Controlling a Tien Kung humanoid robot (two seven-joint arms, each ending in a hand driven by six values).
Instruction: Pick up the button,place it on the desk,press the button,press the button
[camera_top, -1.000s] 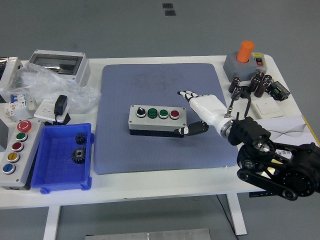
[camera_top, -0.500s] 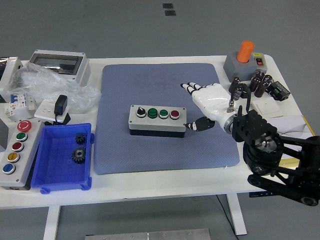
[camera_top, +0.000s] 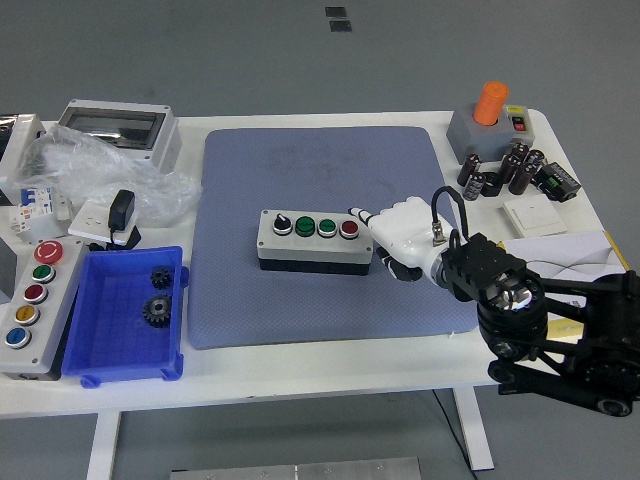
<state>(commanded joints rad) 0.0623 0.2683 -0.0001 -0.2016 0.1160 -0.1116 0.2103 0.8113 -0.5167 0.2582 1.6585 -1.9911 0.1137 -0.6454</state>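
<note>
- Button box (camera_top: 315, 240): grey-topped, black-sided, lying flat and level near the middle of the blue mat (camera_top: 300, 160) on the white surface (camera_top: 330, 370). It carries, left to right, a black selector knob, two green buttons and a red button (camera_top: 348, 228).
- Judged from how it lies: pick-up and set-down look done. The box sits on its base, nothing grips it and it stands clear of the mat's edges.
- Right robot hand (camera_top: 392, 238): white shell with dark fingertips, just beside the box's right end. One fingertip (camera_top: 358, 214) reaches toward the red button; whether it touches the cap I cannot tell. The other fingers are curled in toward the palm, and they hold nothing.
- Step in hand, as a judgement: a press, aimed at the red button at the right end. The button's cap shows no clear sign of being pushed in, so I cannot say whether this is the first or second press.
- Left: at least the present press to finish, perhaps one more after it.
- Left robot hand: not in the frame.
- Other things, untouched and well apart from the work: a second, larger button panel (camera_top: 28, 300) at the left edge; a blue bin (camera_top: 100, 350) holding two dark gears; a grey box with an orange cap (camera_top: 490, 102) at the far right; a cluster of small dark cylinders near it.
- No person in view.
</note>
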